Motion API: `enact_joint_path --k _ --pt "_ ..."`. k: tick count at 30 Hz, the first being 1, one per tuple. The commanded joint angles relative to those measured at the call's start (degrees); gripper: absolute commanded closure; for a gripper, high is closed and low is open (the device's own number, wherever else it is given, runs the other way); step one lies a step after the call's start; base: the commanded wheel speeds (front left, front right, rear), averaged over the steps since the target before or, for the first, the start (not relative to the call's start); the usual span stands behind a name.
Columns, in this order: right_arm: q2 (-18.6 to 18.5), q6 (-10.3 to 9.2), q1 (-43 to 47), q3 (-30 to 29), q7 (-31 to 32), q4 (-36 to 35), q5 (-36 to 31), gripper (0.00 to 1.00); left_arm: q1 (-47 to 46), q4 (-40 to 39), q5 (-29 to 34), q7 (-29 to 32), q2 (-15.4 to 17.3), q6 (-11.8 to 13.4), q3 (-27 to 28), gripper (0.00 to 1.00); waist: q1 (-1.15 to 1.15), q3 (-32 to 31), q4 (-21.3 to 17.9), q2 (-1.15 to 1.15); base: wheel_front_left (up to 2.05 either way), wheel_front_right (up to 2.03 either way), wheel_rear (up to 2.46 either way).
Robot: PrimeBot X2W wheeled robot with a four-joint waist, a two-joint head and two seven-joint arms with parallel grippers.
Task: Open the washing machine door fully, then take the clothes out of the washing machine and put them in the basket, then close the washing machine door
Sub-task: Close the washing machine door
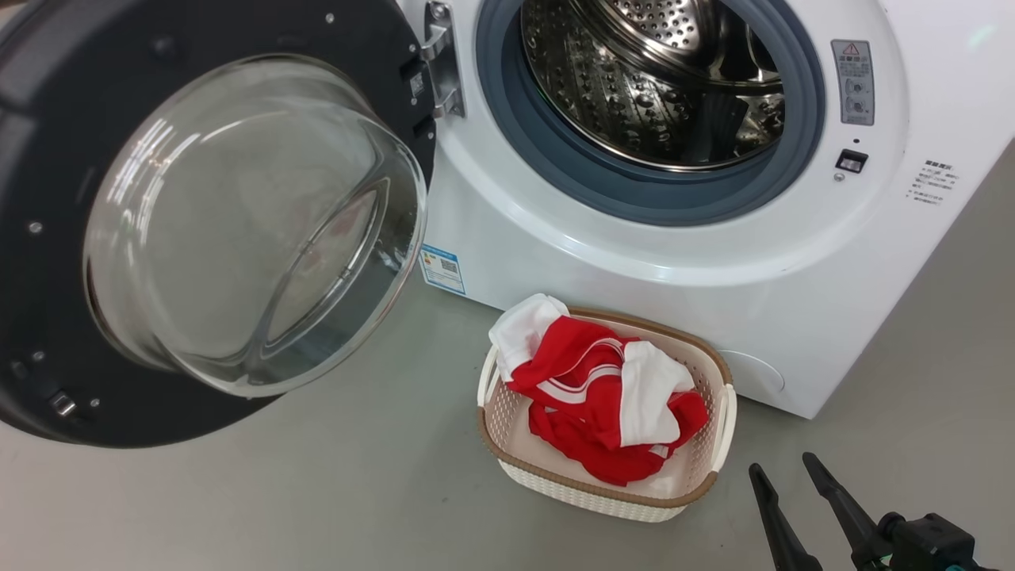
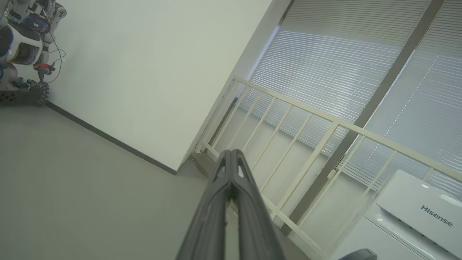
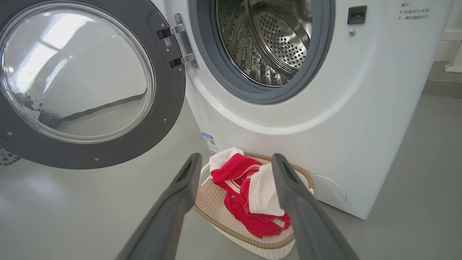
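The clothes (image 1: 607,388) lie in the basket (image 1: 587,504), left of the spread right claw (image 1: 781,463).

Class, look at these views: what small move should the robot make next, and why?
Probably bring the left gripper toward the washing machine door, wide open on that side, to push it shut: the clothes lie in the basket and the drum looks empty.

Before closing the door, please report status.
Right gripper open, left gripper shut. Red-white fabric clothes in cream perforated basket. Black-rimmed glass door wide open, unobstructed.
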Motion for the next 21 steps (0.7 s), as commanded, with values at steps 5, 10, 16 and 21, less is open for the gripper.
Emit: enact_joint_path --k 5,10,16,21 --pt "-1.26 0.01 -1.99 1.06 -0.37 -1.68 -0.9 0.0 -4.61 6.93 -2.61 9.34 5.9 -0.19 0.41 1.0 0.0 1.08 -0.68 0.0 0.0 0.0 0.0" --pt "-1.21 0.01 -2.21 0.88 -0.37 -1.82 -0.85 0.0 -6.33 12.55 -4.09 18.29 8.15 -0.27 -0.41 1.0 0.0 1.63 -0.84 0.0 0.0 0.0 0.0" --pt "-0.8 0.01 -2.25 0.81 -0.37 -1.82 -0.92 0.0 -5.84 15.61 -5.04 31.27 8.28 -0.36 -3.43 1.0 0.0 1.59 -0.72 0.0 0.0 0.0 0.0" --pt "-0.67 0.01 -2.38 0.9 -0.37 -1.81 -0.9 0.0 -3.81 12.05 -8.26 39.58 7.27 -0.38 -5.87 1.0 0.0 1.45 -0.54 0.0 0.0 0.0 0.0"
